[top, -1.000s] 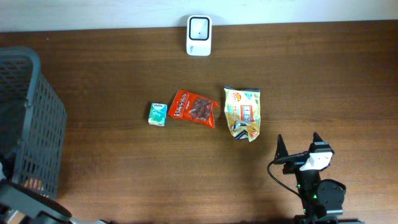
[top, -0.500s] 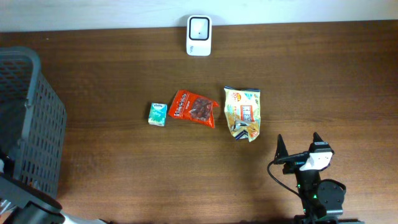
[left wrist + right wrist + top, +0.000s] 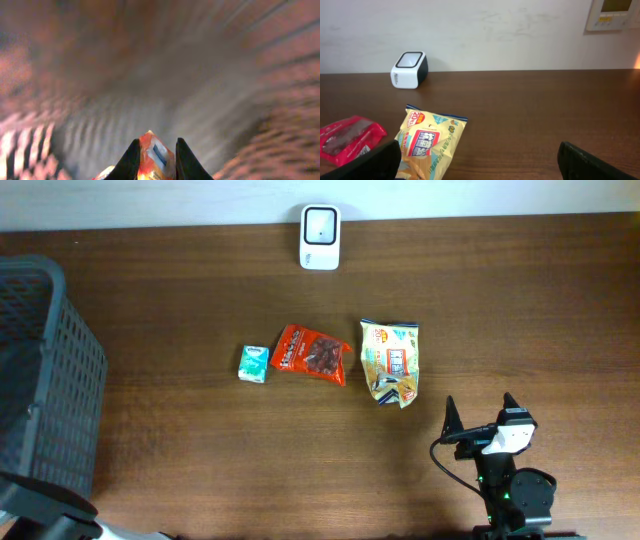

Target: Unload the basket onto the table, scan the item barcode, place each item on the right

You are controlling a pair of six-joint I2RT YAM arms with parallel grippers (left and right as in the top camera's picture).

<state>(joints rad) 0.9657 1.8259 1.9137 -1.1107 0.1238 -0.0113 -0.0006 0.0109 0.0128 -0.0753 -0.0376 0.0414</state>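
Left gripper (image 3: pixel 156 145) is clamped narrowly on an orange packet (image 3: pixel 156 160) with a blue-and-white label. Its arm (image 3: pixel 45 508) has shifted at the corner of the basket (image 3: pixel 60 370) since a second ago, and the orange speck seen then through the mesh no longer shows. Right gripper (image 3: pixel 480 402) stands spread wide and empty over the table (image 3: pixel 200 460), near the yellow snack bag (image 3: pixel 391 360). A red packet (image 3: pixel 312 353) and a green box (image 3: pixel 254 364) lie in a row with that bag, well apart from the white scanner (image 3: pixel 320 223) at the far edge.
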